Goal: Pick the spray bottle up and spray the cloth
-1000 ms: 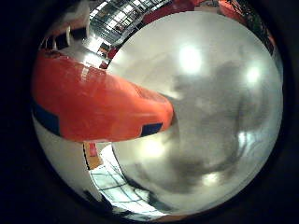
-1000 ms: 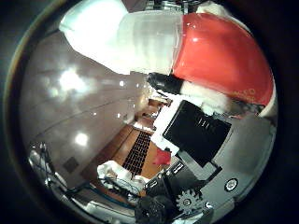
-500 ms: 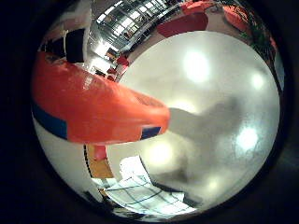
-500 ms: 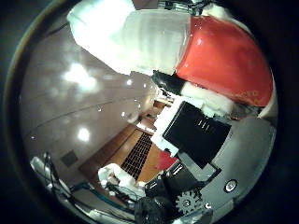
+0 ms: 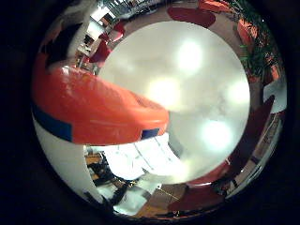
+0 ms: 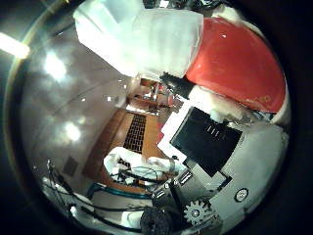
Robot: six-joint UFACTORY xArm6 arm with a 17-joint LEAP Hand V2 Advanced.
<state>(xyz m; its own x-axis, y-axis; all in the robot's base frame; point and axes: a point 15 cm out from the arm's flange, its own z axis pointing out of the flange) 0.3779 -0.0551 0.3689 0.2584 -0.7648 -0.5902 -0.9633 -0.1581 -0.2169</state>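
The spray bottle [image 5: 93, 117] fills much of both palm views, so it sits close against the palm. Its head is orange-red with a blue band, and its body [image 6: 161, 39] is whitish and translucent. My right hand [image 6: 210, 147] is curled round it, with a black and white finger part pressed against the red shell. The bottle hangs above a round, glossy white table [image 5: 201, 89]. Below the bottle's head lies a white, lined sheet [image 5: 140, 159] that looks like the cloth. I cannot tell if it rests on the table.
Red seats [image 5: 192, 14] and a green plant [image 5: 255, 51] stand beyond the table's far rim. A wooden wall with a dark grating [image 6: 132, 137] shows next to the ceiling. The arm's white and teal parts [image 6: 142, 169] reach in beside it.
The whole picture has shifted and more of the round table shows, so the hand has moved away from the tabletop. The bottle keeps its place in the hand.
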